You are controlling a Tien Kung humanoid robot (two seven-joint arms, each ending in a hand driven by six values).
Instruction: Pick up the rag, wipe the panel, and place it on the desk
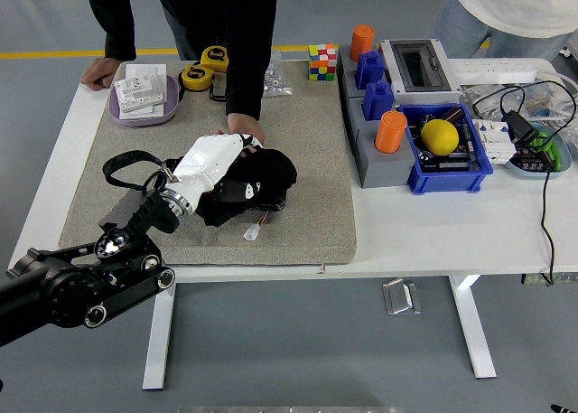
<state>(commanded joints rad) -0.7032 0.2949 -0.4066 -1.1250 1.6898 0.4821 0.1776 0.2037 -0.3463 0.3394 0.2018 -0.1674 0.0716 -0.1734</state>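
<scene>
My left hand [237, 180], white-shelled with black fingers, is shut on a black rag [262, 173] and presses it down on a dark panel [269, 203] lying on the grey mat [316, 187]. The rag covers most of the panel; only the panel's front edge and a small white connector [250, 234] show. A person's hand [242, 126] rests on the mat just behind the panel, touching its far edge. My right arm is out of sight.
A purple tray [167, 106] with white parts and two yellow tape measures [197, 74] sit at the back left. A Rubik's cube [322, 61], a grey block with blue and orange pieces [375, 146], a blue bin [470, 164] with a yellow ball, and cables lie to the right.
</scene>
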